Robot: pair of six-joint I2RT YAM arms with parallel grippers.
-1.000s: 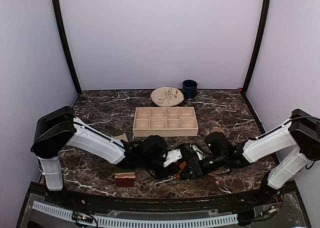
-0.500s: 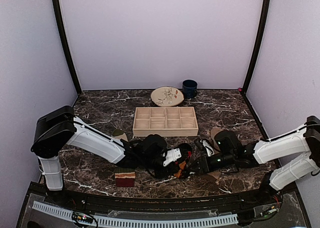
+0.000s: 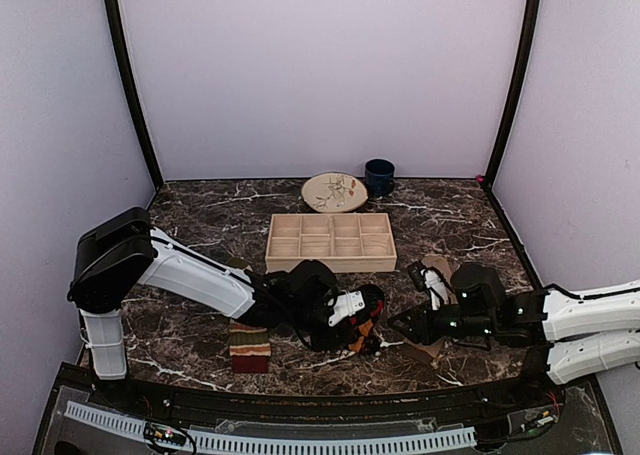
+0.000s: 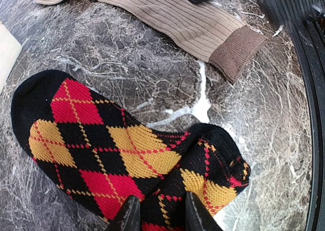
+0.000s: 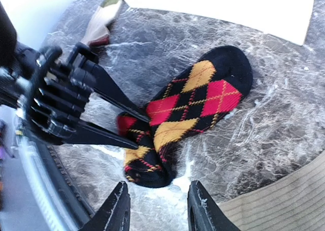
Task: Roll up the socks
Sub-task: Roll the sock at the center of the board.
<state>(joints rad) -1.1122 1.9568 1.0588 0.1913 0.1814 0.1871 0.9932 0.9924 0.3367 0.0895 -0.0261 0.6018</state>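
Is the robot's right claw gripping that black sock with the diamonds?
No: the right gripper stands open, short of the argyle sock, whose folded end the left gripper is closing on.

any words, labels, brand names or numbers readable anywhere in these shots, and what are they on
None can be read in any view.
Round cream plate: brownish drawn marks, too small to tell if any are letters.
Black sock with red and orange argyle diamonds: pattern only, no label.
Tan ribbed sock: no label showing.
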